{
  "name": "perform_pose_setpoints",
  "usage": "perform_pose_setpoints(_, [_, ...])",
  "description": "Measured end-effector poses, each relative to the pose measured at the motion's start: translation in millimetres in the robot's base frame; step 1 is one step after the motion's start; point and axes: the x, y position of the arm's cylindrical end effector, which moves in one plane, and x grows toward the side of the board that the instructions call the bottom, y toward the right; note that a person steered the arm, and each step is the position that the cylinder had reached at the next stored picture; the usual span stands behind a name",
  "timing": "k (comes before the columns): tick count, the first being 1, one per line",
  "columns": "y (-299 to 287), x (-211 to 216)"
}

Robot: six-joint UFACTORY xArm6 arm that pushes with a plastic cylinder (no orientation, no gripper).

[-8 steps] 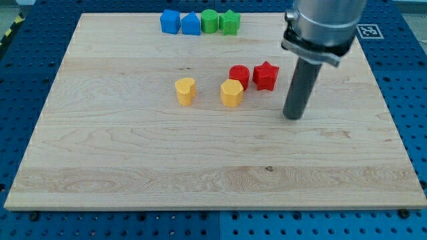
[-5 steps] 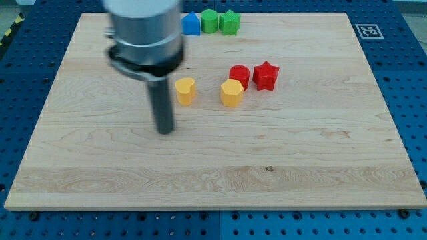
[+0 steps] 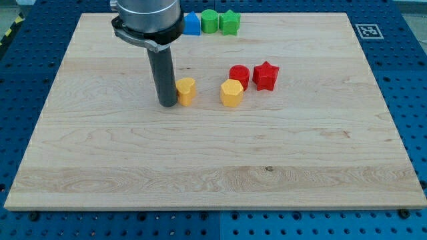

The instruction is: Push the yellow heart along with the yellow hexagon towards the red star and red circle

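The yellow heart (image 3: 187,91) sits near the board's middle. My tip (image 3: 167,104) is right at its left side, touching or nearly touching it. The yellow hexagon (image 3: 231,93) lies to the heart's right, apart from it. The red circle (image 3: 239,75) touches the hexagon's upper right corner. The red star (image 3: 265,75) sits just right of the red circle.
At the view's top a blue block (image 3: 192,24), a green round block (image 3: 209,21) and a green block (image 3: 229,22) stand in a row; the arm hides what is left of them. A printed marker (image 3: 367,31) is at the top right of the wooden board (image 3: 213,167).
The rod swept from right of the red star across to the heart's left, then moved up and right until the tip is against the yellow heart. The blocks have not moved.
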Motion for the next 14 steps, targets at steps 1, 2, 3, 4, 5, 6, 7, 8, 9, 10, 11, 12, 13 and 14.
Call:
perform_pose_setpoints(1, [0.0, -1.3])
perform_pose_setpoints(2, [-1.7, -9.3])
perform_pose_setpoints(3, [-8.2, -14.7])
perform_pose_setpoints(4, [-7.5, -14.7])
perform_pose_setpoints(5, [11.6, -14.7])
perform_pose_setpoints(6, [31.5, -14.7])
perform_pose_setpoints(7, [48.7, -14.7])
perform_pose_setpoints(8, [54.0, -14.7])
perform_pose_setpoints(9, [41.5, -18.7])
perform_pose_setpoints(10, [37.3, -32.7])
perform_pose_setpoints(11, [45.2, -33.2])
perform_pose_setpoints(12, [56.6, -33.2])
perform_pose_setpoints(13, [76.2, -30.3])
perform_pose_setpoints(14, [81.5, -9.5])
